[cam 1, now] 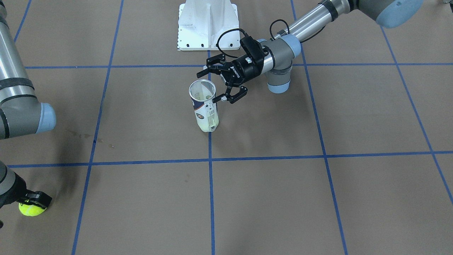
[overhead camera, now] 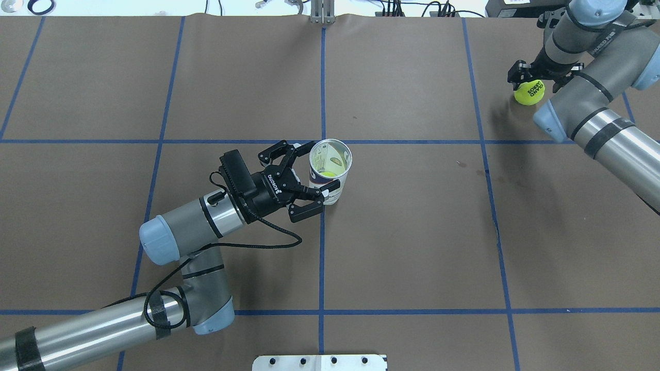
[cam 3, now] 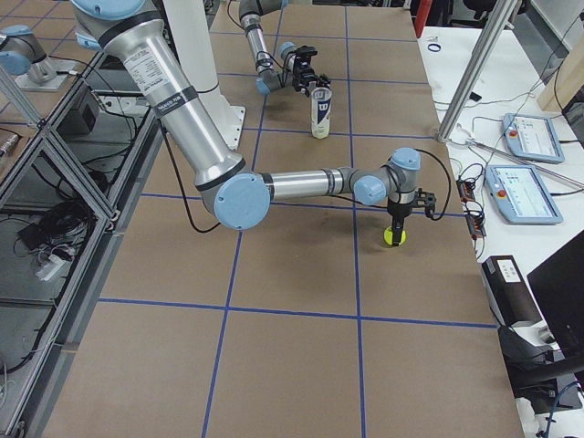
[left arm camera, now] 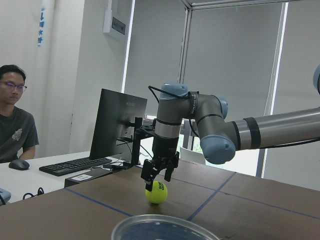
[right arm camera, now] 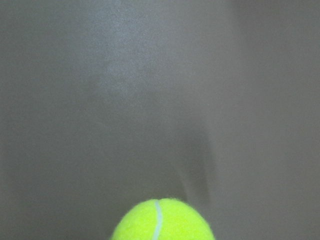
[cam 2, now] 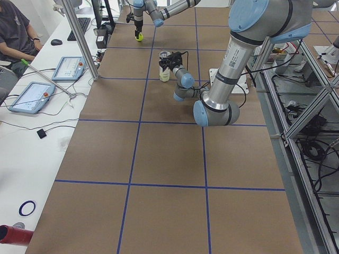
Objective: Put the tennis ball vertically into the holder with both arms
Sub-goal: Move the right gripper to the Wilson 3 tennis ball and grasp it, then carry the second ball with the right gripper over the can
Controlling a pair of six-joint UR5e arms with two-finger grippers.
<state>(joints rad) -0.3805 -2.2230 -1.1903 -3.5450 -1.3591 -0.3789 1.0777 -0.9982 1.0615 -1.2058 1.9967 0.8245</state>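
The holder [overhead camera: 330, 170] stands upright at the table's middle, open end up, with a tennis ball [overhead camera: 328, 173] inside; it also shows in the front view [cam 1: 204, 108]. My left gripper [overhead camera: 314, 171] is open and level, its jaws on either side of the holder near its rim. A second tennis ball [overhead camera: 529, 93] rests on the table at the far right. My right gripper [left arm camera: 157, 180] points down over it, jaws open astride the ball's top [left arm camera: 156, 193]. The right wrist view shows only that ball [right arm camera: 162, 222] at its bottom edge.
The white pedestal [cam 1: 208, 24] stands at the robot's side of the table. Blue tape lines grid the brown tabletop [overhead camera: 412, 232]. A person [left arm camera: 15, 125], a monitor [left arm camera: 117, 125] and a keyboard sit beyond the table's end, past the right arm.
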